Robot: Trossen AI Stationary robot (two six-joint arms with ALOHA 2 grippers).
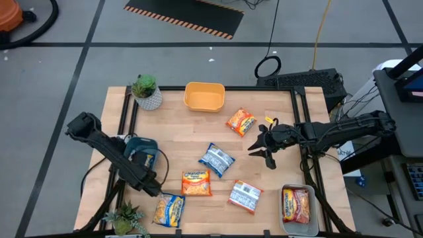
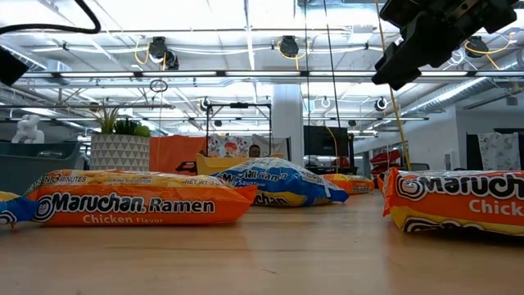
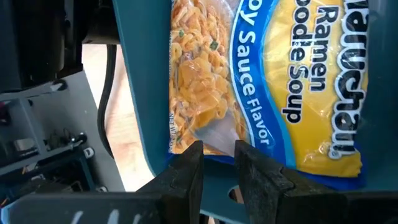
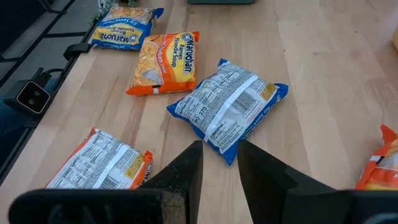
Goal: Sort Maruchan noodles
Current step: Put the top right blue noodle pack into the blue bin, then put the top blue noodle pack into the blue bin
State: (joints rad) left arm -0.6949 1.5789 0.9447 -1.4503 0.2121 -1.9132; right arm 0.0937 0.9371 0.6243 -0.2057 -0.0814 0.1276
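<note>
My left gripper (image 3: 219, 154) hangs over the blue bin (image 1: 135, 147) at the table's left with its fingers at the near rim, and a blue-and-yellow soy sauce noodle packet (image 3: 267, 81) lies loose inside the bin. My right gripper (image 4: 219, 155) hovers open above the table's right middle (image 1: 262, 156), touching nothing, with a blue-and-white packet (image 4: 229, 107) on the wood just beyond it. More packets lie flat on the table: orange ones (image 1: 240, 121) (image 1: 196, 182), a blue-and-yellow one (image 1: 169, 209) and a white-backed one (image 1: 246, 196). My left gripper has its two fingertips at the bin's near rim, by the handle hole, slanting steeply down from above. The packet lies below the fingers in the blue bin (image 3: 140, 93). I cannot tell whether it rests on the bin's floor.
A yellow bin (image 1: 204, 96) stands at the far edge, with a potted plant (image 1: 146, 91) beside it. Another plant (image 1: 125, 218) sits at the near left corner. A clear bin (image 1: 310, 221) at the near right holds a red packet (image 1: 297, 205). Bare wood lies between the packets.
</note>
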